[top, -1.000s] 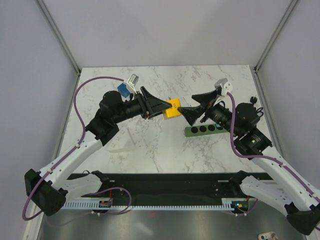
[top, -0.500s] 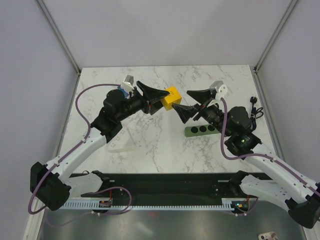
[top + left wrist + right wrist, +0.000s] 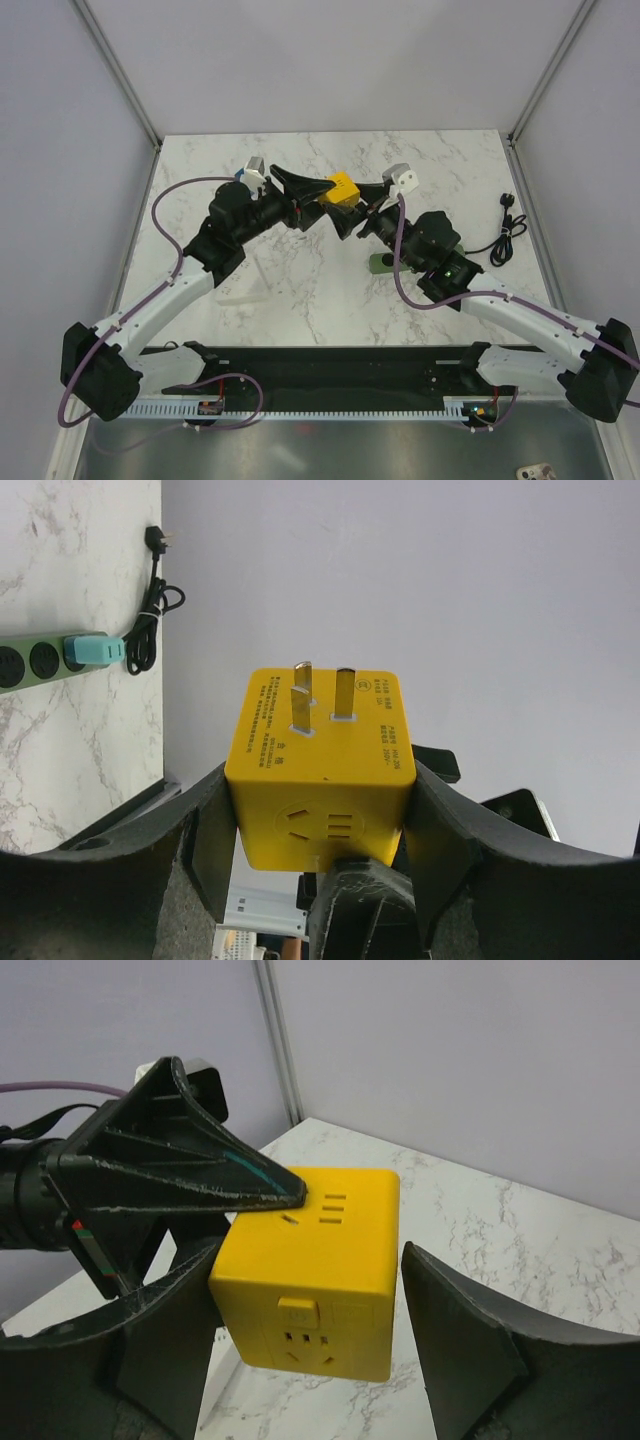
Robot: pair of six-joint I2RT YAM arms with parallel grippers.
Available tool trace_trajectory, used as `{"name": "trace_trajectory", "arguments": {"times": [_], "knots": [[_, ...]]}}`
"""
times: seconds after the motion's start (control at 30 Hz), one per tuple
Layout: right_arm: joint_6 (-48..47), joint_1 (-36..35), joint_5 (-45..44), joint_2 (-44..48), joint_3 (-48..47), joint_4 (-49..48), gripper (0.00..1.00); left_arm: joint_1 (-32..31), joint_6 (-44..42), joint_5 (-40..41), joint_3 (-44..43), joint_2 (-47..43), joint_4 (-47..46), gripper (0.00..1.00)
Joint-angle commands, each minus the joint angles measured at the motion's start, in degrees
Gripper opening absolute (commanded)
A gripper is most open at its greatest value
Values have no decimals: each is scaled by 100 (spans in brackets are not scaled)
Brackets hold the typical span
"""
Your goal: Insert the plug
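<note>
Two grippers on one plug [image 3: 342, 187]: hand-off

Left gripper [image 3: 320, 800] clamps the plug by its sides, aloft, upper centre of top view. Right gripper [image 3: 305, 1260] straddles it, unclenched, gap at one finger [image 3: 450, 1330]. Seat it square on both faces before left lets go. Socket strip [image 3: 379, 263] lower right, half under right arm [image 3: 500, 305]; black cord [image 3: 505, 228] beyond.

L gripper [image 3: 328, 196] jaws clamped, R gripper [image 3: 358, 207] jaws apart, both raised tip-to-tip.
</note>
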State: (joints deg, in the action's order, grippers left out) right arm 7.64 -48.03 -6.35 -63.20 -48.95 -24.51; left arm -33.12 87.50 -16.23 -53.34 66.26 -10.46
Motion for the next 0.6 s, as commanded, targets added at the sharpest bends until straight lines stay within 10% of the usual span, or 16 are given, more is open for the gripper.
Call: {"name": "trace_trajectory", "arguments": {"times": [0.0, 0.17, 0.57], "knots": [[-78, -110, -638, -165, -167, -791, 77, -10, 390, 225, 104, -236, -352, 2], [-201, -233, -1008, -394, -229, -985, 64, -10, 487, 313, 192, -333, -352, 2], [71, -426, -1624, -711, -343, -722, 74, -10, 224, 656, 114, -509, -88, 2]]}}
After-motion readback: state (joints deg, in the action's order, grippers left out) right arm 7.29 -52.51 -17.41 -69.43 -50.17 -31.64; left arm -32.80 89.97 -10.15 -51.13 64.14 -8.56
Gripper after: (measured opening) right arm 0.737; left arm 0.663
